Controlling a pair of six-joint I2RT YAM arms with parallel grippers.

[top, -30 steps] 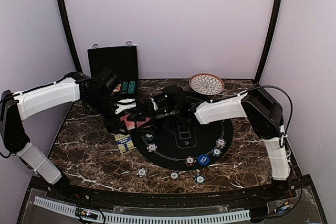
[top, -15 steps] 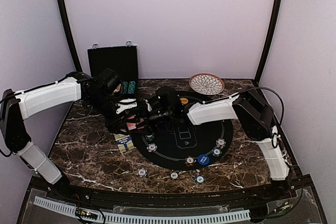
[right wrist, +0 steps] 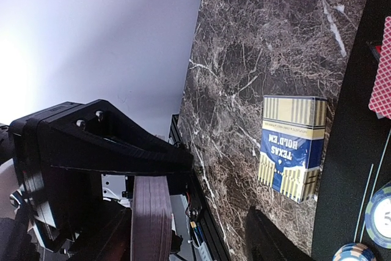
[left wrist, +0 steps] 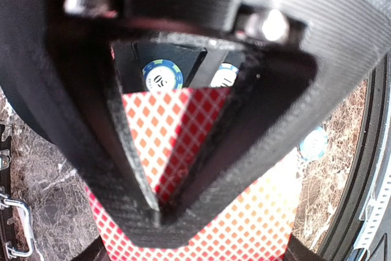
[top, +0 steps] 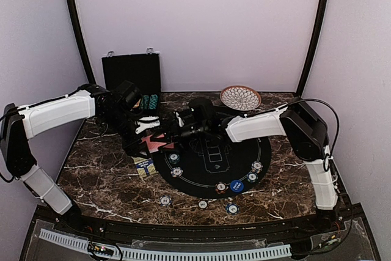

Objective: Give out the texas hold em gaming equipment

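My left gripper [top: 142, 131] is shut on a stack of red-backed playing cards [left wrist: 183, 120] above the table's left-middle. In the top view the cards [top: 156, 143] show red beside the black round mat [top: 211, 162]. My right gripper [top: 171, 130] reaches in from the right and meets the left one. In the right wrist view the stack's edge [right wrist: 150, 218] stands between its two dark fingers [right wrist: 269, 239], which are still well apart. Poker chips [top: 176, 172] and a blue button [top: 237, 186] lie along the mat's near rim.
A blue and cream Texas Hold'em card box [top: 144, 165] lies on the marble left of the mat. The black hinged case [top: 131, 74] stands open at the back left with green chips [top: 148, 102] in it. A patterned plate [top: 241, 97] sits at the back right. Three chips [top: 203, 204] lie near the front edge.
My right gripper has drawn back a little from the left gripper's stack, its jaws still well apart. The left arm has stayed put, still holding the cards.
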